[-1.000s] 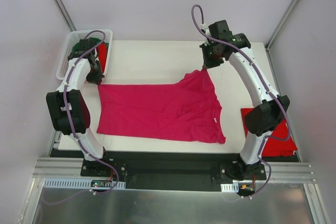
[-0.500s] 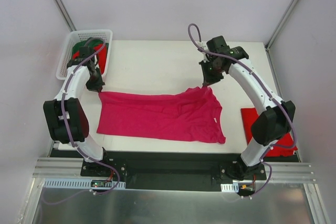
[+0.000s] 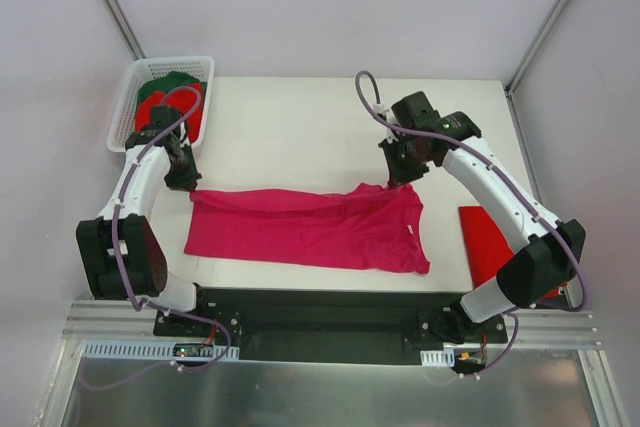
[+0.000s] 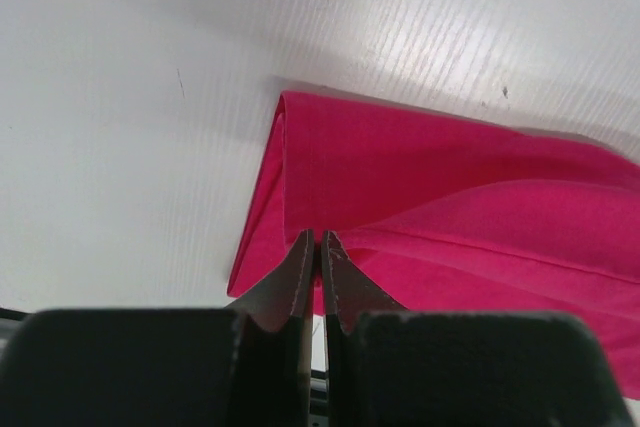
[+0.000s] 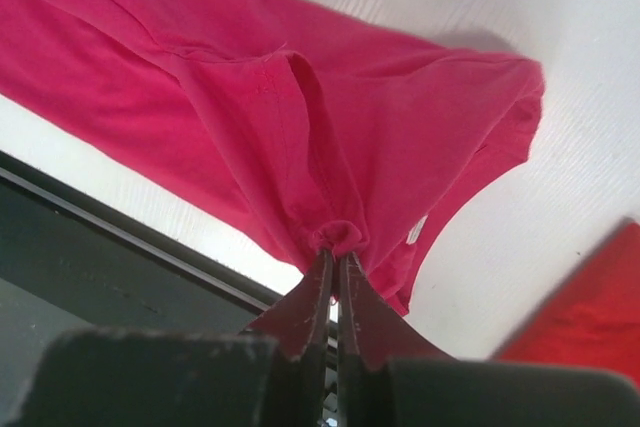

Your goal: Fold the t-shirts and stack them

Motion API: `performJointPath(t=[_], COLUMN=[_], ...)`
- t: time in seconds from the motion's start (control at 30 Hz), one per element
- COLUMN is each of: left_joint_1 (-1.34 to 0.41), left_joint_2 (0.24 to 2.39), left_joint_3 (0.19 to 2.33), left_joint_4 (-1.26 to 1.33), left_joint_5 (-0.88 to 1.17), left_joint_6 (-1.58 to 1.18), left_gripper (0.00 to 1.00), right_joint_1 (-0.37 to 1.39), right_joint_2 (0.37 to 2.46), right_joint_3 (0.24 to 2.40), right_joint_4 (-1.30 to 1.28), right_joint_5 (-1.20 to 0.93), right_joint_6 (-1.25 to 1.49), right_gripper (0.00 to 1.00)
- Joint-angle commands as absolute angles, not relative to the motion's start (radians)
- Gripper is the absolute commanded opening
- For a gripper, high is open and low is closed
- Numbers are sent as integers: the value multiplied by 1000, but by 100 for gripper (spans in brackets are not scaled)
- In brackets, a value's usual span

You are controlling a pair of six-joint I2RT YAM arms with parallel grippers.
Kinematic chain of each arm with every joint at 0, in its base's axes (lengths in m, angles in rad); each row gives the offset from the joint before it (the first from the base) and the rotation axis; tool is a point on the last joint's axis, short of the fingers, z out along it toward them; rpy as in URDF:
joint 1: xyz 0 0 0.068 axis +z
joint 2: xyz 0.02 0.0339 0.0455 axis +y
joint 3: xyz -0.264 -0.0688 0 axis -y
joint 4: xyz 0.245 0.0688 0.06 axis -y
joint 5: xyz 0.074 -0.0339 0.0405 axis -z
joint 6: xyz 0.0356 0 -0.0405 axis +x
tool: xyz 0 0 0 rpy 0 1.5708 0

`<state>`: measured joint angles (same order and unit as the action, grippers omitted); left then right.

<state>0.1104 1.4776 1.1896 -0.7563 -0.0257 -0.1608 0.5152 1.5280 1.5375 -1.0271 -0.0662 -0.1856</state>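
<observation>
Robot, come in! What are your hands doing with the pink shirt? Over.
Left gripper shut on magenta-pink cloth t-shirt, left corner. Right gripper shut on its bunched edge. White lattice basket aside, not blocking.

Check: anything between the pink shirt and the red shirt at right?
Nothing: a bare strip of table separates the pink shirt from the red shirt, shown in the top view.

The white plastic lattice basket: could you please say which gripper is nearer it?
Left. The left gripper, pinching the magenta-pink cloth t-shirt, is just on the near side of the white plastic lattice basket; the right gripper is far to its right.
</observation>
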Motion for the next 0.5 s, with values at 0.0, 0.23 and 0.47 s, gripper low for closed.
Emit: performJointPath(t=[0.0,0.23,0.47], left_joint_1=[103,103,103], left_joint_2=[1407,1359,1330], left_joint_3=[1140,1075,1034], left_joint_4=[-770,-770,-772], left_joint_5=[-15,-18,-20], left_joint_6=[-172,-173,-172], left_gripper=[0,0,0], right_joint_1=[543,578,604], right_joint_2=[1447,1394,1370], right_joint_3=[1476,1382,1324], right_joint_4=[-1052,-1048,-1046], right_joint_5=[-46,-34,-25], right_joint_6=[-155,-133,-121], right_gripper=[1,1,1])
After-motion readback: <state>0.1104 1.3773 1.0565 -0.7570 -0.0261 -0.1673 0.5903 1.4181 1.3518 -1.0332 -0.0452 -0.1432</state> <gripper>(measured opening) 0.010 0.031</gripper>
